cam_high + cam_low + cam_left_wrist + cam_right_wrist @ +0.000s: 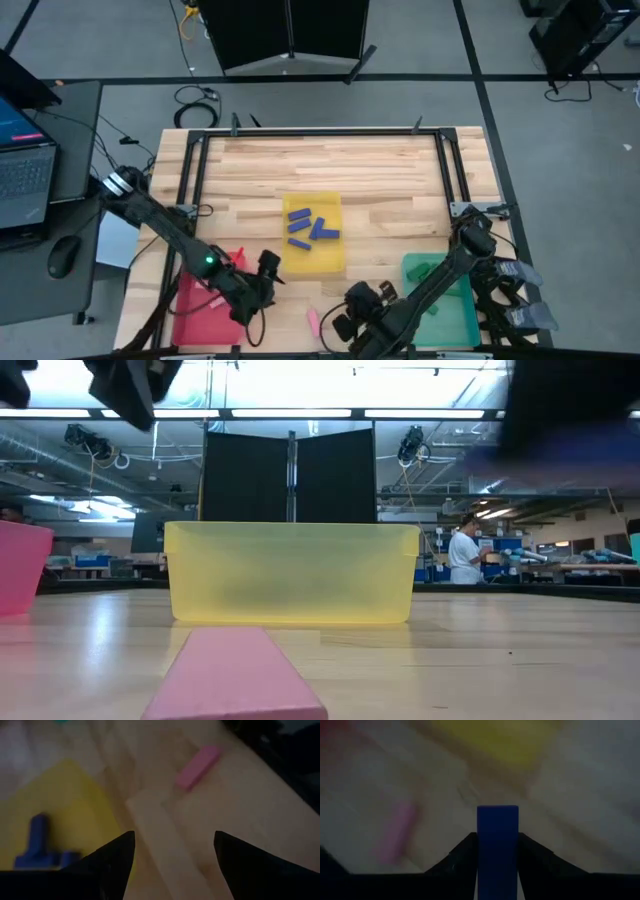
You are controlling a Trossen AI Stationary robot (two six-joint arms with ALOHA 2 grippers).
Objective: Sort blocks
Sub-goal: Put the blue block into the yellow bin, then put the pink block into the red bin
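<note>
At table's near edge:
Right end effector [497, 845]: clamped on blue block [497, 840].
Left end effector [172, 850]: spread apart, beside yellow tray [330, 262].
Pink block [312, 320]: between both.

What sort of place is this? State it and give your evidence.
Probably a robotics lab or workshop. Behind the wooden table the low view shows a big hall with strip lights, cluttered benches and a person working; a laptop sits beside the rig, and cables trail across the floor.

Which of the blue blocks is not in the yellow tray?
The blue block held upright in the right gripper; the other blue blocks lie in the yellow tray.
</note>
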